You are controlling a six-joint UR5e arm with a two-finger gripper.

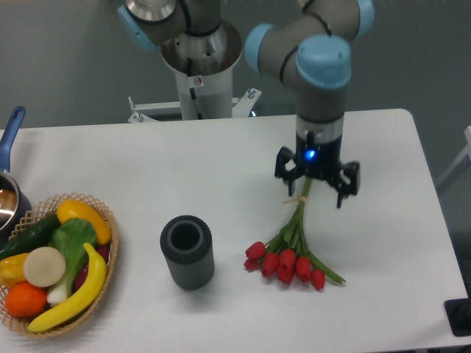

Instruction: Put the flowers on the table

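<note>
The flowers (pixel 291 250), a bunch of red tulips with green stems, lie flat on the white table (pixel 221 169), heads toward the front edge and stems pointing back. My gripper (pixel 317 184) hovers above the stem ends, open, with its fingers spread and nothing between them. It is raised clear of the bunch.
A dark grey ribbed cylinder vase (pixel 188 251) stands upright left of the flowers. A woven basket (pixel 55 265) of fruit and vegetables sits at the front left, with a pot with a blue handle (pixel 10 165) behind it. The arm's base (pixel 200 62) is at the back.
</note>
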